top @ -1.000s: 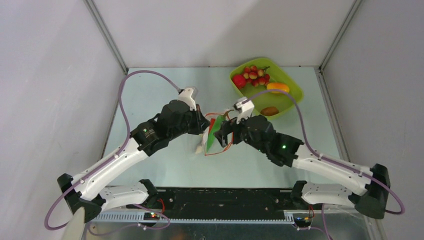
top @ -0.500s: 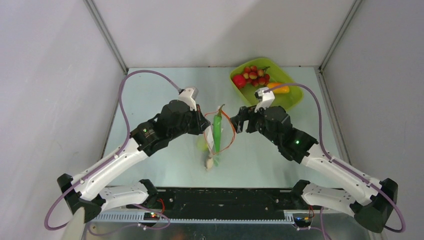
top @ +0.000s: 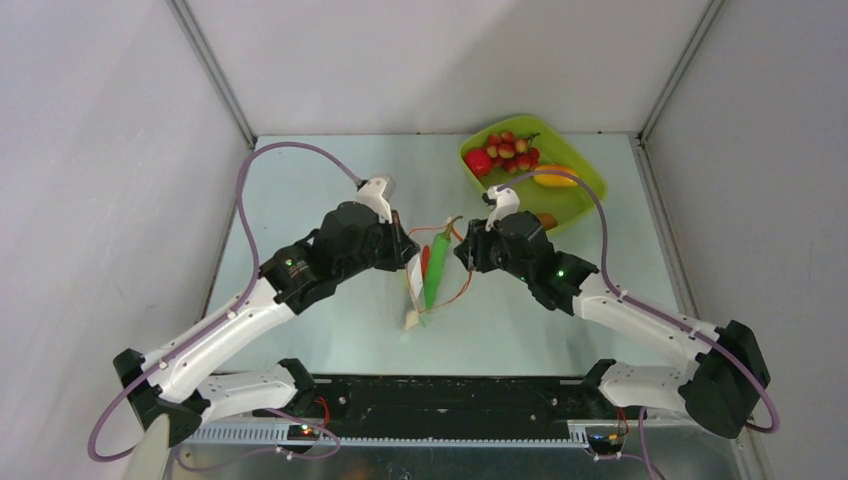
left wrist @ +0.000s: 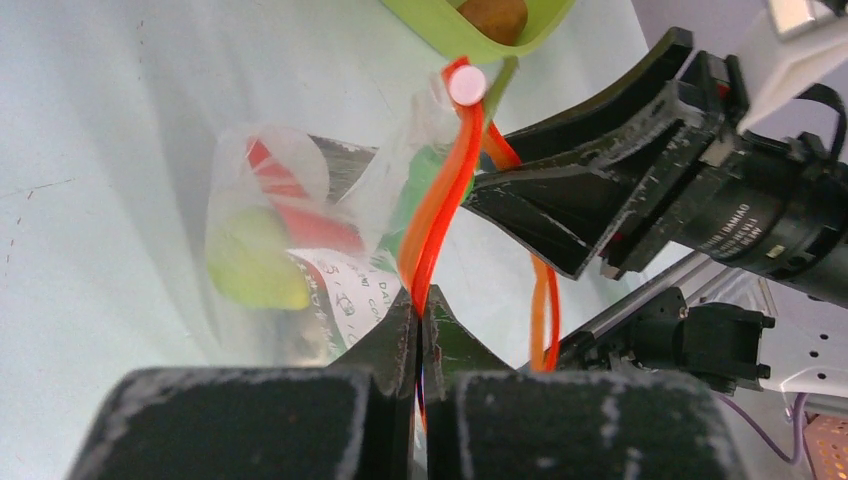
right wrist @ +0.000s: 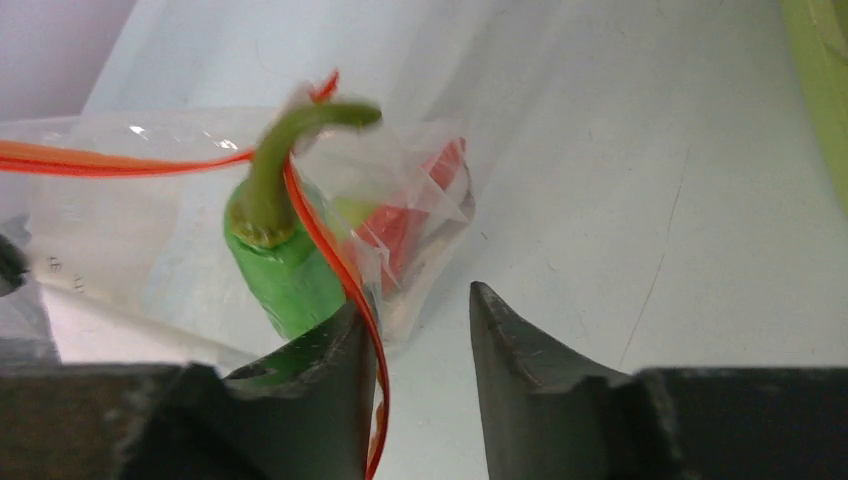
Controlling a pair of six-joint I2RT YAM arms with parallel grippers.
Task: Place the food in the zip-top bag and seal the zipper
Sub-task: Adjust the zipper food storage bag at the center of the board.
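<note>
Bag note: left gripper [left wrist: 422, 300] is clamping the zipper [left wrist: 445, 200] of the zip-top bag [left wrist: 240, 180], holding it up mid-table between both arms. Right gripper [right wrist: 412, 300] is sitting part-open beside the strip, gripping nothing. Film is looking light, limp and slippery, with the green chili pepper poking out. Stiffer orange strip is looking like the safest hold.

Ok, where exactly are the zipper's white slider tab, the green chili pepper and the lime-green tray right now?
Round white slider tab [left wrist: 466, 86], left wrist view, centre of the tab.
Long green toy chili pepper, right wrist view, its glossy body.
Lime-green plastic tray [top: 583, 197], top view, bare floor near right rim.
</note>
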